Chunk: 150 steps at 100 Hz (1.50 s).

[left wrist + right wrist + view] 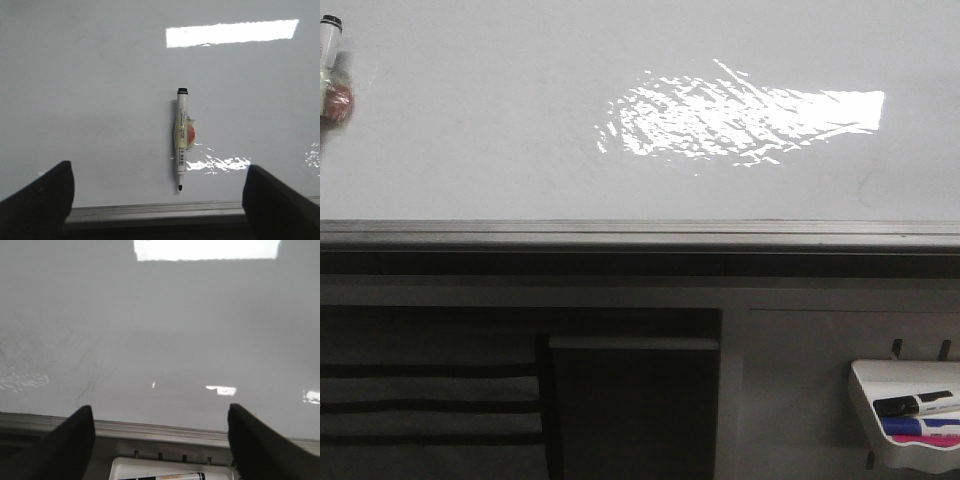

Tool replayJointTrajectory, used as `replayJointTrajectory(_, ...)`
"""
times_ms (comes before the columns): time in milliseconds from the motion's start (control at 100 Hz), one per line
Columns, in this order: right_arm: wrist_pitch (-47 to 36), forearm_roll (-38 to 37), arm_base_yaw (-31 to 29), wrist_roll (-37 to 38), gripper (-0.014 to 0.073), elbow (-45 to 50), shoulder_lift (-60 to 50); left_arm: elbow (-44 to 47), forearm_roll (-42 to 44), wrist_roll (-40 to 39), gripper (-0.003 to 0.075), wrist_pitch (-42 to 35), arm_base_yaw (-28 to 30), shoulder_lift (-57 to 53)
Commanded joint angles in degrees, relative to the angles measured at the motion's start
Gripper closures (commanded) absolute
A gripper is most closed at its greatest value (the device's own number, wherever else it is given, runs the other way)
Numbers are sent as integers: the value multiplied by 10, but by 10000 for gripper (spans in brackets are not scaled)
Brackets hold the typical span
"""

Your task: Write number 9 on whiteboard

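The whiteboard (pixel 470 130) lies flat, glossy white, with a grey metal rim (pixel 620 232) along its near edge. I see no number 9 on it in any view; the right wrist view shows only faint smudges (pixel 90 382). A white uncapped marker (pixel 180 140) with tape and a red round piece (pixel 190 134) lies on the board near the rim; it also shows at the front view's far left (pixel 330 45). My left gripper (pixel 157 169) is open and empty, its jaws either side of the marker's tip and short of it. My right gripper (pixel 160 407) is open and empty over the rim.
A small white marker tray (pixel 880 375) hangs below the board's edge at the right and holds a black-capped marker (pixel 918 404) and coloured ones. It also shows in the right wrist view (pixel 150 467). A bright light reflection (pixel 740 120) lies mid-board. Dark slotted panels sit below the rim.
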Motion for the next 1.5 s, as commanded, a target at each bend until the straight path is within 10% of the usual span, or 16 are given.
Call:
replayJointTrajectory(0,-41,-6,-3,-4,92,-19,9,-19,-6,0,82,-51,-5,9)
replayJointTrajectory(1190,-39,16,-3,-4,92,-17,9,-108,-27,33,87,-199,-63,495)
replayJointTrajectory(1490,-31,16,-3,-4,92,-17,9,-147,-27,33,325,-199,-63,553)
